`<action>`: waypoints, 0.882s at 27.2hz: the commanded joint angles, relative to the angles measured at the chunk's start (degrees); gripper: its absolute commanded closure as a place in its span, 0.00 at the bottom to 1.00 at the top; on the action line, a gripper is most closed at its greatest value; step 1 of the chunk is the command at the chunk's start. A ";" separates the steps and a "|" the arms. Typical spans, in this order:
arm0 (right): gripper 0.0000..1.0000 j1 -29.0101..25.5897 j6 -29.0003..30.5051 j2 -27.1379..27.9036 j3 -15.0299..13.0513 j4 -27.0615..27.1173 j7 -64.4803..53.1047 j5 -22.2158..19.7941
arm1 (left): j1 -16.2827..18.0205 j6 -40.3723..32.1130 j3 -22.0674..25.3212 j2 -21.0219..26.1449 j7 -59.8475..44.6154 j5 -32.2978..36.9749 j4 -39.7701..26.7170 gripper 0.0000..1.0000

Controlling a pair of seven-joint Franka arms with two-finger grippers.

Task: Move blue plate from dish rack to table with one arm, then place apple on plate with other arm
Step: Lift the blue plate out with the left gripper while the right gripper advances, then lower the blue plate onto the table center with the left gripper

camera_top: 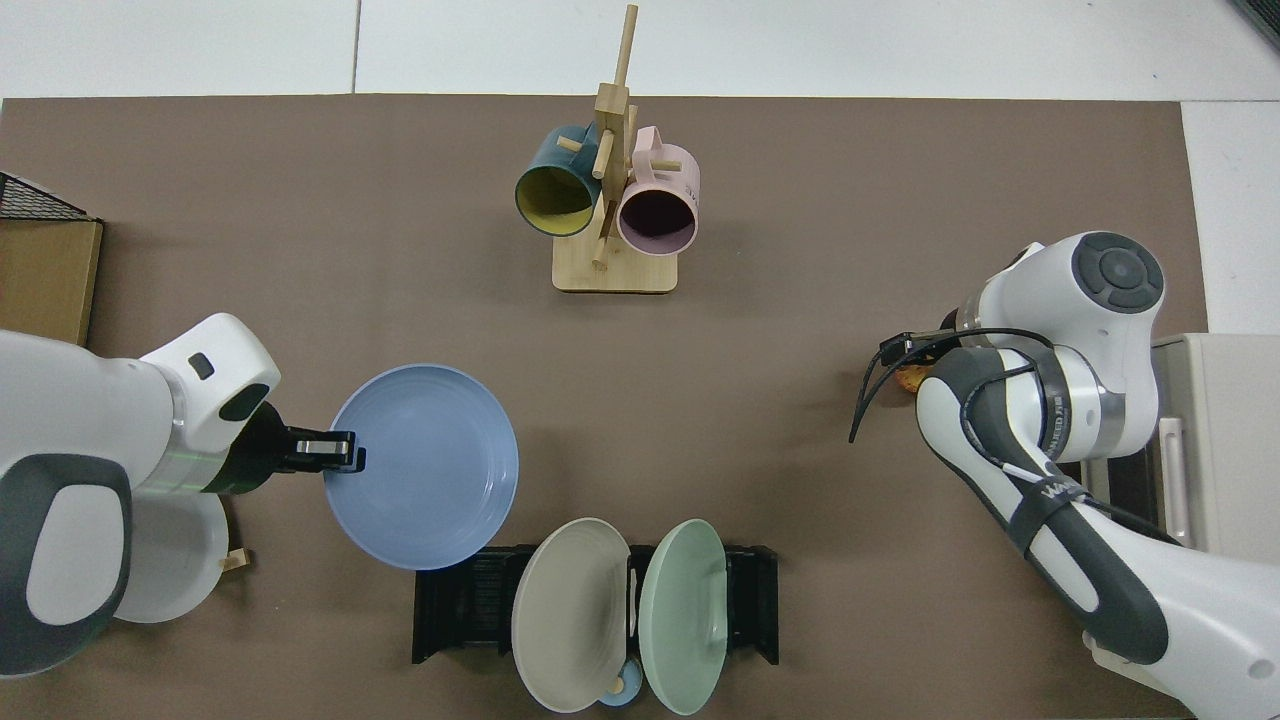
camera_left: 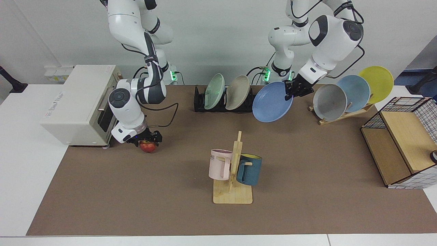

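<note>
- Holding the blue plate [camera_left: 272, 101] by its rim, my left gripper [camera_left: 296, 89] has its fingers pinched narrow on the edge nearest the wooden plate stand [camera_left: 341, 116]; in the top view the same pinch shows at the plate's [camera_top: 425, 466] side edge.
- The plate hangs tilted in the air, clear of the dish rack [camera_left: 222, 104], just in front of the rack's right end as the facing view shows it, and it is not yet on the tabletop [camera_left: 307, 164].
- I judge the plate stiff and fairly light but smooth, so an edge pinch can let it swing or slip; it may also chip if dropped, so it should go down flat and gently on open mat, well apart from the mug tree [camera_left: 234, 171].
- My right gripper [camera_left: 145, 139] sits low over the apple [camera_left: 147, 147] near the toaster oven [camera_left: 76, 104]; the fingers reach down around the apple, but I cannot tell whether they are closed on it.
- The apple is round, firm and a bit waxy; taking it across its widest part should keep it from rolling out.
- In the top view the apple [camera_top: 910, 378] is mostly hidden under my right arm.
</note>
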 commanded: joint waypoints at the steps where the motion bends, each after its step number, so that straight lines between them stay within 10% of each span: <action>1: 0.00 -0.37 2.77 0.63 0.57 -1.00 1.29 -0.45 | -1.71 3.83 -0.08 4.49 0.73 -5.65 1.57 1.00; 5: 0.03 -0.28 4.54 1.42 0.48 -1.35 1.29 -0.54 | -2.06 7.96 -1.66 8.18 0.64 -12.34 1.31 1.00; 9: 0.64 -0.46 4.37 1.51 0.48 -1.35 0.85 -0.54 | -1.89 14.81 -5.18 12.13 0.73 -16.56 0.60 1.00; 12: 0.86 -0.46 4.19 1.51 0.57 -1.26 0.94 -0.54 | -1.80 17.97 -7.72 15.12 2.04 -17.62 0.69 1.00; 24: 1.00 0.25 -2.83 -2.26 0.31 3.13 1.20 -0.54 | -4.25 32.47 -14.50 22.33 -0.76 -19.29 -0.45 1.00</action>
